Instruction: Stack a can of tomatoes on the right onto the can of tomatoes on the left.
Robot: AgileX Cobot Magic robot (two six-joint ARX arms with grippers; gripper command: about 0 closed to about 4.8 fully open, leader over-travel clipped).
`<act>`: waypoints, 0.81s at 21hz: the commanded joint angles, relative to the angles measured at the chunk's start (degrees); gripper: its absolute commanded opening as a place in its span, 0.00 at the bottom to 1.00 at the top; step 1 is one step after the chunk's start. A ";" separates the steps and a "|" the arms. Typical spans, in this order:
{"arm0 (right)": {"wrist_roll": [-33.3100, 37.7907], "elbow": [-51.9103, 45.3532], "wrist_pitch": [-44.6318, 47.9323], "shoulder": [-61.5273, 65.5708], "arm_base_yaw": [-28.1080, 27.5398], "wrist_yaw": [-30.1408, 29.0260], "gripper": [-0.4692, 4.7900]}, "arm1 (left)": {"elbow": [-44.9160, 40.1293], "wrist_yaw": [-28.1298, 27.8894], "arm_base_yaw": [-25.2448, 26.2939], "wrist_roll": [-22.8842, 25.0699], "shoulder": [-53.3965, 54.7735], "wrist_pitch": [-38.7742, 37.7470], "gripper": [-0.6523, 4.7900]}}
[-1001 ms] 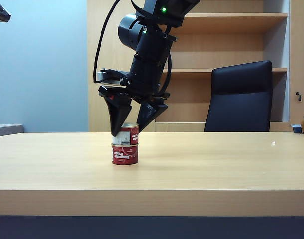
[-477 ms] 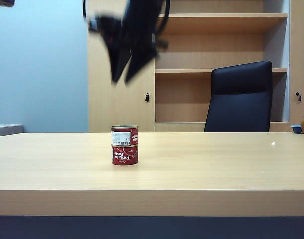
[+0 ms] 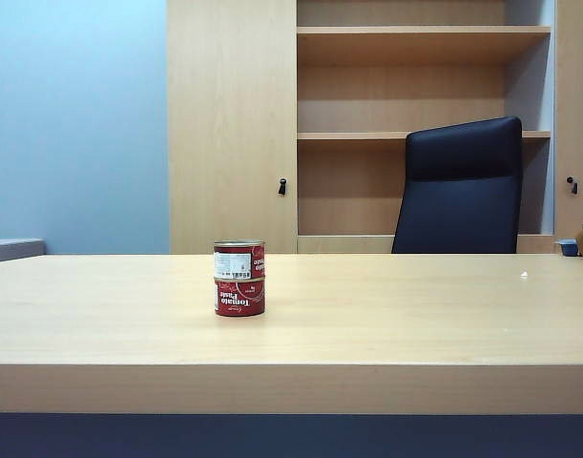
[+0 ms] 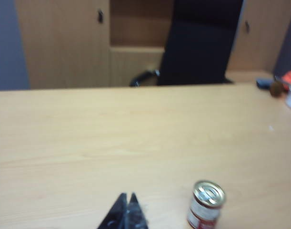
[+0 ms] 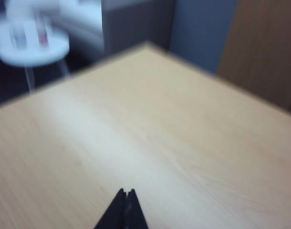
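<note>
Two red tomato cans stand stacked on the wooden table: the upper can [image 3: 239, 259] rests upright on the lower can [image 3: 239, 297], left of the table's middle. The left wrist view shows the stack [image 4: 206, 204] from above, silver lid up, with my left gripper [image 4: 127, 197] shut and empty beside it, apart from it. My right gripper [image 5: 126, 192] is shut and empty over bare tabletop, with no can in its view. Neither arm appears in the exterior view.
A black office chair [image 3: 460, 186] stands behind the table [image 3: 386, 315] at the right, in front of wooden shelves. Small objects [image 3: 579, 244] sit at the table's far right edge. A round white side table [image 5: 33, 47] stands beyond the table's corner.
The right gripper let go of the upper can, rose away and left the exterior view, closing as it went. The stack stayed put.
</note>
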 commanded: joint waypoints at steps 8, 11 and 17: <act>2.97 -32.33 21.24 -39.17 -0.02 13.73 0.07 | -14.64 -6.80 0.02 -2.47 -16.85 4.13 0.12; 2.99 -32.83 16.28 -49.35 0.07 17.00 0.07 | -19.30 -11.08 0.07 -2.69 -21.09 4.11 0.12; 3.06 -32.89 -5.31 -66.82 0.04 18.29 0.07 | -25.11 -11.67 0.02 -1.79 -21.90 4.68 0.12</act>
